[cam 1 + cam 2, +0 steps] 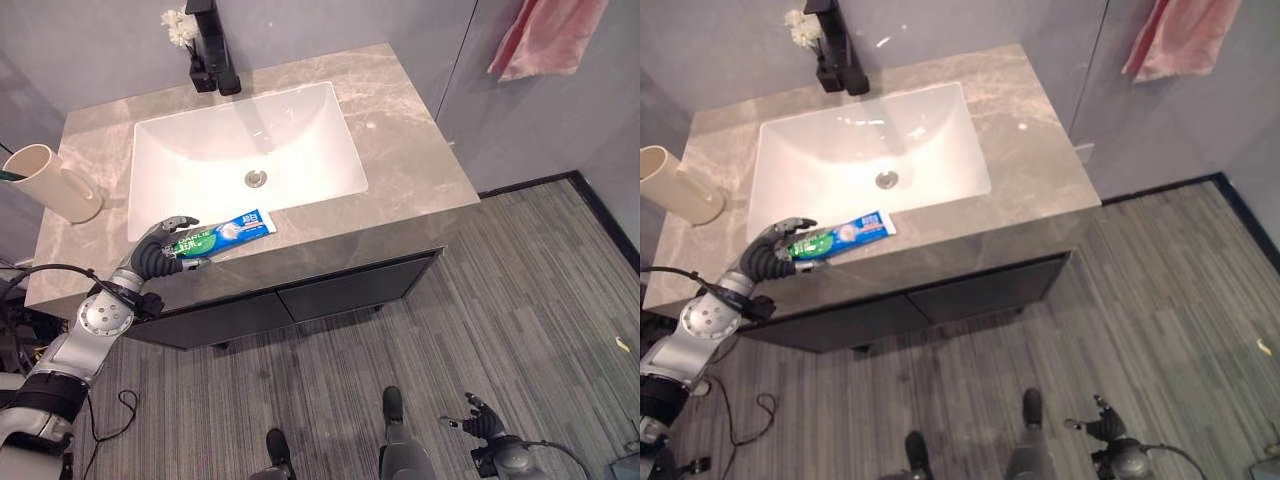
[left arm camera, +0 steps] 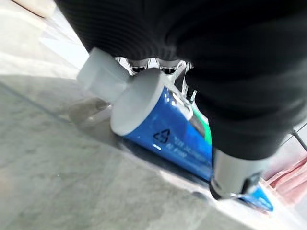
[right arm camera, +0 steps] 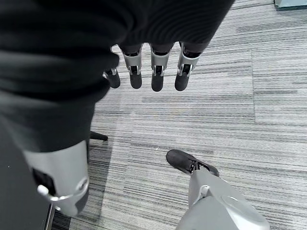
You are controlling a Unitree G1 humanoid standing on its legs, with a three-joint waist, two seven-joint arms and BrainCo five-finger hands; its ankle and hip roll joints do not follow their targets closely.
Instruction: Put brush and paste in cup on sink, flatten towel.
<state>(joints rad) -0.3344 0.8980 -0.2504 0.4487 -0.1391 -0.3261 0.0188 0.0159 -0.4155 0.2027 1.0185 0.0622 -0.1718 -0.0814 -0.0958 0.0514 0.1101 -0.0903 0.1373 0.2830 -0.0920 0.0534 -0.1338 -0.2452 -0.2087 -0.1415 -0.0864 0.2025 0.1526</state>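
A blue and green toothpaste tube [image 1: 235,230] lies on the grey marble counter [image 1: 400,130] at the sink's front rim. My left hand [image 1: 155,255] has its fingers and thumb curled round the tube's cap end; the grey cap [image 2: 103,76] shows close up in the left wrist view. A cream cup [image 1: 55,185] stands upright at the counter's far left, with a green toothbrush tip [image 1: 10,176] at its mouth. A pink towel [image 1: 550,35] hangs on the wall at the upper right. My right hand [image 1: 485,422] hangs low over the floor, its fingers [image 3: 156,72] straight and holding nothing.
A white basin [image 1: 170,150] is set into the counter, with a black faucet [image 1: 215,50] and small white flowers [image 1: 182,28] behind it. Dark cabinet doors [image 1: 350,285] sit under the counter. Grey striped flooring [image 1: 520,300] stretches to the right.
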